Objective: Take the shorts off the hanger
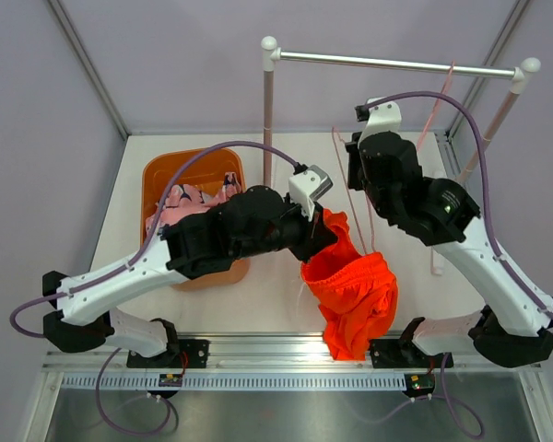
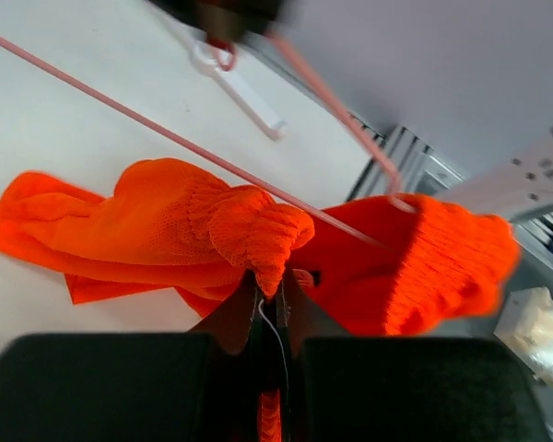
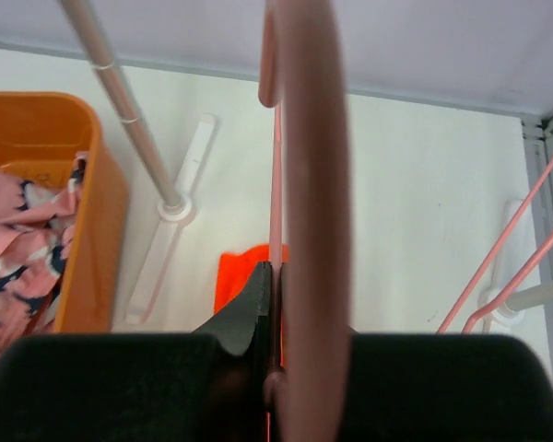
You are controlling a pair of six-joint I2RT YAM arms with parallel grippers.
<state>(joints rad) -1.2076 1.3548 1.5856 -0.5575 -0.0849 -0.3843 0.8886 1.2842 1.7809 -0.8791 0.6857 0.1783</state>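
plain shorts [image 1: 355, 290] — bright orange-red | patterned shorts [image 1: 192, 204] — pink, navy-and-white | bin [image 1: 150, 189] orange | hanger [image 3: 309, 184] pink

Bright orange-red fabric shorts [image 1: 350, 290] were crumpled, with the ribbed waistband bunched and raised and the legs hanging in the air above the white table [image 1: 258, 304]. The thin pink plastic hanger [image 2: 166, 138] had its bar running across the waistband, touching it. The pink shorts with navy-and-white pattern [image 1: 189, 204] lay heaped in the orange plastic bin [image 1: 152, 175], well apart from the hanger.
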